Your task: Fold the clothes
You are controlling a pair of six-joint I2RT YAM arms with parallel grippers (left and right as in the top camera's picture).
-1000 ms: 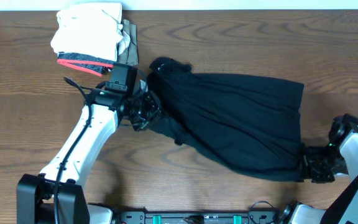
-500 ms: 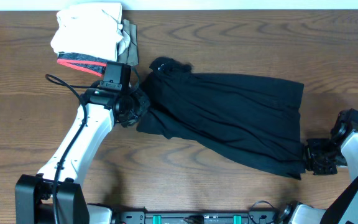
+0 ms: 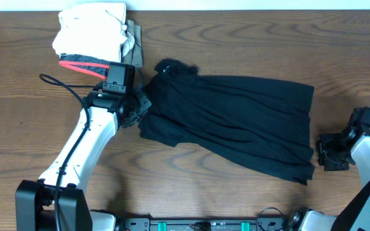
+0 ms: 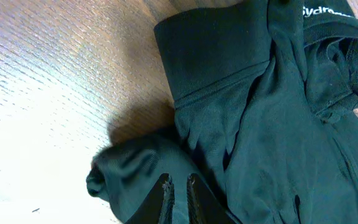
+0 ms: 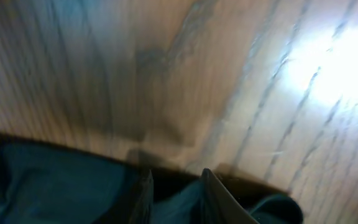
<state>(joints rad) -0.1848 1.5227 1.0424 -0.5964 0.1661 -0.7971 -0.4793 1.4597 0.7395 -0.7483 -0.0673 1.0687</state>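
Observation:
The clothes, a black short-sleeved shirt [image 3: 236, 122], lie spread across the middle of the table, with the collar bunched at the upper left. My left gripper [image 3: 139, 110] sits at the shirt's left edge. In the left wrist view that gripper [image 4: 180, 186] has its jaws almost together, pinching a bunched fold of the black fabric [image 4: 278, 124], and the white logo print [image 4: 325, 12] shows at the top. My right gripper [image 3: 321, 154] is at the shirt's right hem. In the right wrist view it [image 5: 176, 186] is partly open and empty, near a ridge of dark fabric [image 5: 42, 180].
A stack of folded garments [image 3: 92, 38], white on top with a red-trimmed grey one below, stands at the back left, just behind the left arm. The wooden table [image 3: 236, 45] lies bare around the shirt. The arm bases are at the front edge.
The left gripper pulled the shirt's left edge left and slightly back, so the cloth lies flatter. The right gripper moved right and back along the right hem.

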